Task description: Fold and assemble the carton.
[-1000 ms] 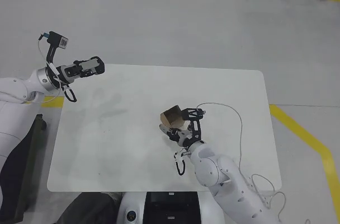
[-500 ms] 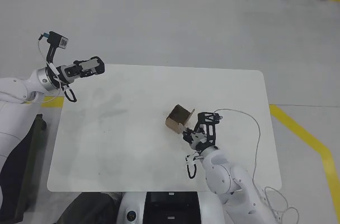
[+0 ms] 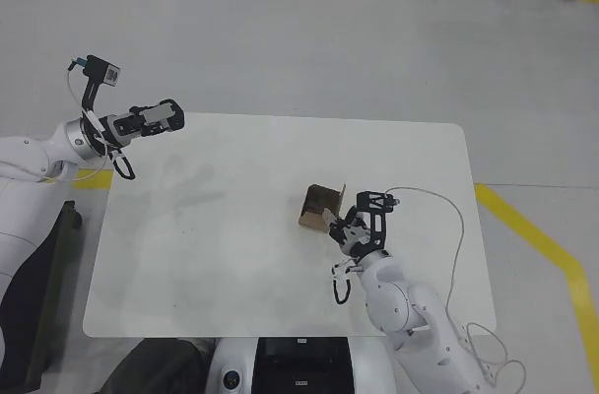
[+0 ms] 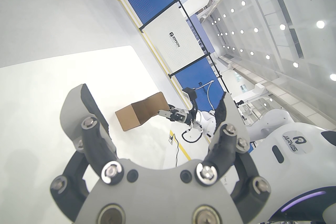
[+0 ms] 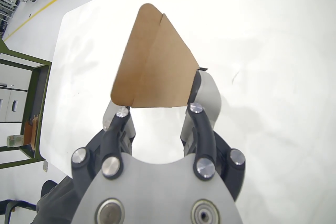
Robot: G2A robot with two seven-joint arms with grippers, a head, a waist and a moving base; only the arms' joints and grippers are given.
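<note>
- While you look down your right wrist, you see its two fingers (image 5: 207, 93) spread apart, one on each side of the near edge of the carton (image 5: 155, 59). One fingertip is hidden behind the cardboard, and you cannot tell whether either pad presses the board
- Your right gripper (image 3: 343, 225) is close over the table (image 3: 211, 256), just beside the carton on the side nearer the robot and right of the table's middle
- You have one carton to deal with: plain brown and partly formed. It rests on the table with its open end turned upward, and one flap stands up at that end
- On your left arm, the two fingers (image 4: 88, 104) are spread wide
- Your left gripper (image 3: 167, 115) hangs over the table's far left corner, well apart from the carton, and its wrist camera looks across the tabletop at the carton and the other gripper
- You are working on one white table with rounded corners, and the carton lies well inside its edges
- One thin white cable (image 3: 428, 194) loops out from your right wrist over the right part of the table
- One yellow line (image 3: 546, 246) runs on the floor beyond the table's right edge
</note>
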